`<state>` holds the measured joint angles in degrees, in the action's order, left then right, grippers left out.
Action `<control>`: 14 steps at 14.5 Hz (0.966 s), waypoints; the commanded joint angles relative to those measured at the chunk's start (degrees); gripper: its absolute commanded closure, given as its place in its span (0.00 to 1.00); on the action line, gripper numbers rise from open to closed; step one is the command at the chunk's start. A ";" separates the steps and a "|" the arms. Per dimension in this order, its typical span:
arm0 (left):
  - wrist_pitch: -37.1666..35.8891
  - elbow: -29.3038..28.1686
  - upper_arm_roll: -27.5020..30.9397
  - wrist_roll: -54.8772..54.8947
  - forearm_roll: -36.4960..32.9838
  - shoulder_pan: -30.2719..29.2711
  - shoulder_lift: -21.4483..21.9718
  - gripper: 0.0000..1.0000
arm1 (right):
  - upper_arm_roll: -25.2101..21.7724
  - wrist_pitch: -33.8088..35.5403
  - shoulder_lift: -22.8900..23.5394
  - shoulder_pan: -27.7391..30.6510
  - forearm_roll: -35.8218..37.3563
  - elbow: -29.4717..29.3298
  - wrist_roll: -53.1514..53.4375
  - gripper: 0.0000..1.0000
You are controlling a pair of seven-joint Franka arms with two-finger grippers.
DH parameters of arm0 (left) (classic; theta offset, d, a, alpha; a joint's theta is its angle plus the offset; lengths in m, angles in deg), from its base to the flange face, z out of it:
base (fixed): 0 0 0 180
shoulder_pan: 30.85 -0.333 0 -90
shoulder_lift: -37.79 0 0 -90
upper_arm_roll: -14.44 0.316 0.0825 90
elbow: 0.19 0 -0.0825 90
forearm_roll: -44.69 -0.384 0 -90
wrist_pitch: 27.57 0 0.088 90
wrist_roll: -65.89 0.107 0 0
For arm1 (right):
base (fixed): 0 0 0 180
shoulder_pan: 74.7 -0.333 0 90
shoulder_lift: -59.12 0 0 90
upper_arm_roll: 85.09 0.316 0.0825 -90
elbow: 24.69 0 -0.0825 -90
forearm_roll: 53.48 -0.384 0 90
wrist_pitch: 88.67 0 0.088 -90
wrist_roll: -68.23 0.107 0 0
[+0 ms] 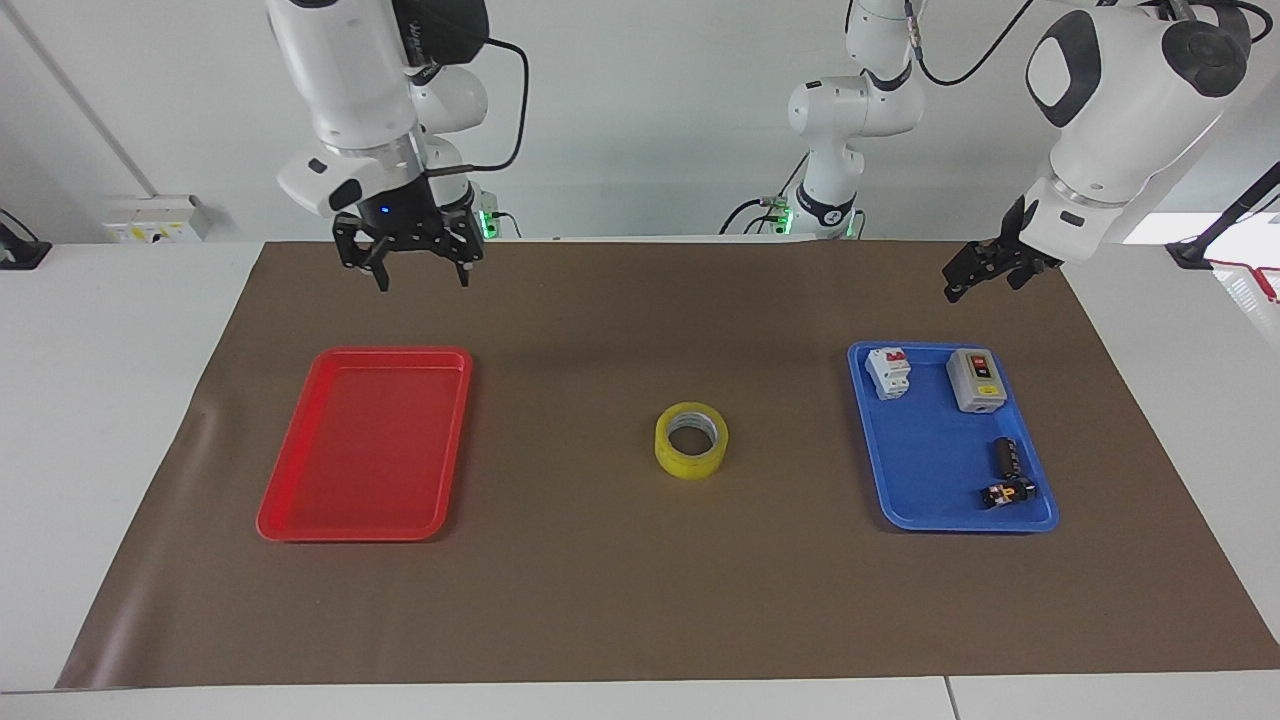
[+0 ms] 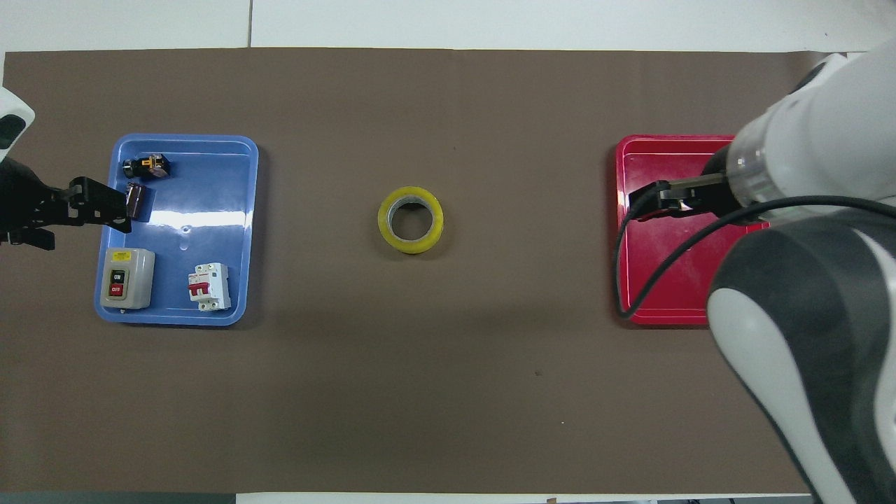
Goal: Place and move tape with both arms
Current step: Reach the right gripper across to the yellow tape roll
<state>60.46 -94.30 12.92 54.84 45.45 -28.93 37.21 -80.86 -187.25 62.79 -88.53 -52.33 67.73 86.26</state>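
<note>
My workspace is brightly and evenly lit from above. In the overhead view, white glare bands streak the blue tray (image 2: 238,210) and the red tray (image 2: 633,280). Shadows on the brown mat (image 2: 448,392) are soft and faint; a thin one hugs the tape (image 1: 691,440). Both views are sharp. My right arm (image 2: 805,280) looms large and slightly soft at the overhead view's edge.
</note>
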 commanded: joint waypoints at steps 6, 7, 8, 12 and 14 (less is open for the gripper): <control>1.96 -1.35 -0.41 3.40 -0.58 -1.48 1.38 0.00 | -0.10 -17.07 14.50 -11.81 0.87 -1.18 19.41 0.00; 2.05 -1.26 -0.41 2.96 -0.58 -1.22 1.38 0.00 | -0.27 -17.86 18.43 -14.44 1.05 -3.10 20.54 0.00; 1.97 -1.26 -0.41 3.05 -0.50 -1.04 1.38 0.00 | -0.27 -18.05 22.04 -15.86 2.36 -6.25 22.47 0.00; 1.97 -1.26 -0.50 3.40 -0.50 -1.05 1.38 0.00 | -0.10 -26.65 24.98 -18.33 6.67 -3.31 24.25 0.00; 2.14 -1.17 -0.58 3.31 -0.50 -0.78 1.38 0.00 | -0.10 -30.42 25.33 -17.81 7.37 -0.93 19.97 0.00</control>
<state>61.50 -94.26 12.72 57.43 45.45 -29.74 37.27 -80.93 -214.42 88.57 -107.31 -46.25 64.39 109.86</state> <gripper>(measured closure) 0.000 0.000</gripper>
